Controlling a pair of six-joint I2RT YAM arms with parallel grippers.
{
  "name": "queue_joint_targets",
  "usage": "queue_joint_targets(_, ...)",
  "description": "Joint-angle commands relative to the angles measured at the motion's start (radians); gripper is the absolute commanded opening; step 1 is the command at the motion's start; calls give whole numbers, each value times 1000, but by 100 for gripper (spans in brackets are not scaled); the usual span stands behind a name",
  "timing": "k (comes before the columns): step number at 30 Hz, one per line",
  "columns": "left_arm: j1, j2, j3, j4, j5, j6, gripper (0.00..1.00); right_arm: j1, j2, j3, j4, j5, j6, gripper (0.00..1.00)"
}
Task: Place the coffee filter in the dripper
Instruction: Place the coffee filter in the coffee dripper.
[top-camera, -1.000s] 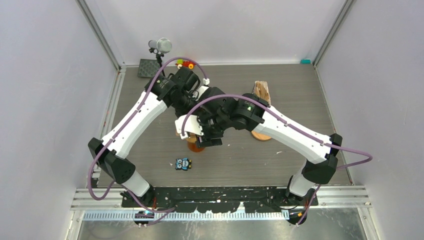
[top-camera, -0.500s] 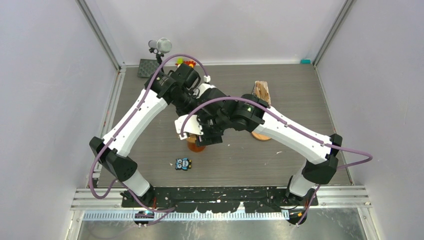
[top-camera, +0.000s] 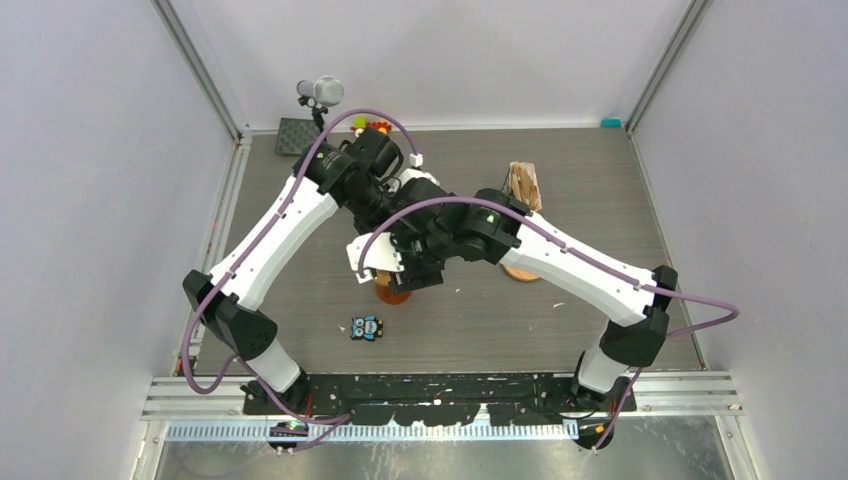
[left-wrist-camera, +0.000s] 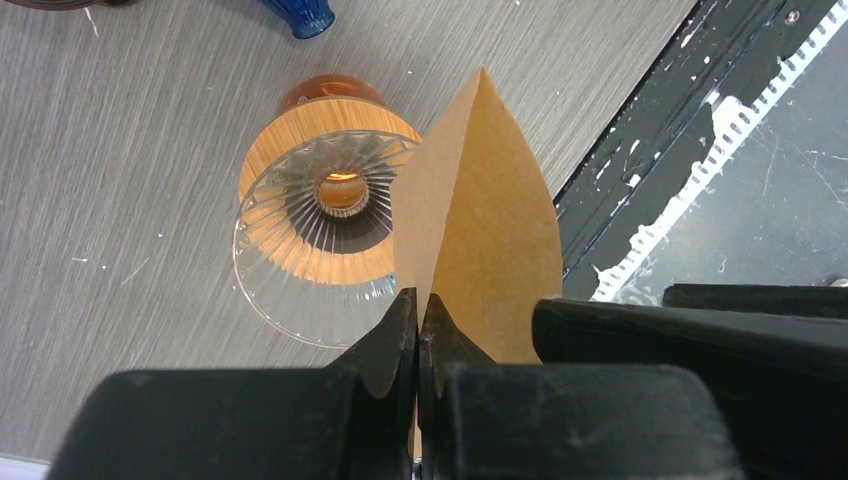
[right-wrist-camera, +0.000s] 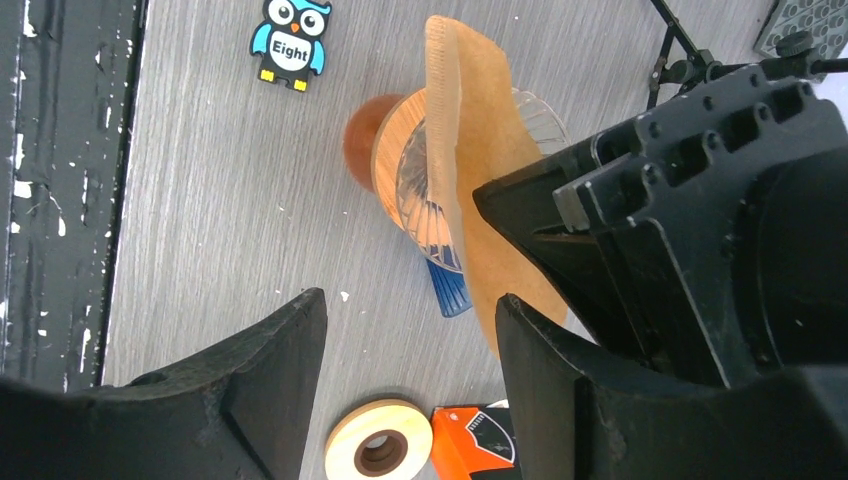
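Note:
The coffee filter (left-wrist-camera: 480, 220) is a brown folded paper cone, pinched at its edge by my left gripper (left-wrist-camera: 418, 300), which is shut on it. It hangs just above the right rim of the dripper (left-wrist-camera: 310, 200), a ribbed glass funnel with a wooden collar on an amber base. In the right wrist view the filter (right-wrist-camera: 480, 180) stands on edge across the dripper (right-wrist-camera: 400, 170). My right gripper (right-wrist-camera: 410, 310) is open beside them, holding nothing. From above, both wrists cover most of the dripper (top-camera: 390, 292).
An owl card (top-camera: 367, 328) lies near the dripper's front. A blue piece (right-wrist-camera: 450, 288), a wooden ring (right-wrist-camera: 378, 450) and an orange-black box (right-wrist-camera: 475, 440) lie to the right of it. A stack of filters (top-camera: 524, 182) and a microphone stand (top-camera: 320, 92) are at the back.
Both wrists have barely moved above the dripper. The filter stays in the left gripper and the right gripper stays open.

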Motion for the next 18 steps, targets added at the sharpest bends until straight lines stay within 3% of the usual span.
queue_joint_targets(1, 4, -1, 52, -33, 30, 10, 0, 6, 16, 5, 12, 9, -29, 67)
queue_joint_targets(8, 3, -4, 56, -42, 21, 20, 0, 5, 38, -25, 12, 8, -45, 66)
queue_joint_targets(18, 3, -1, 63, -69, -57, 40, 8, 5, 46, -59, 26, -16, -40, 60)
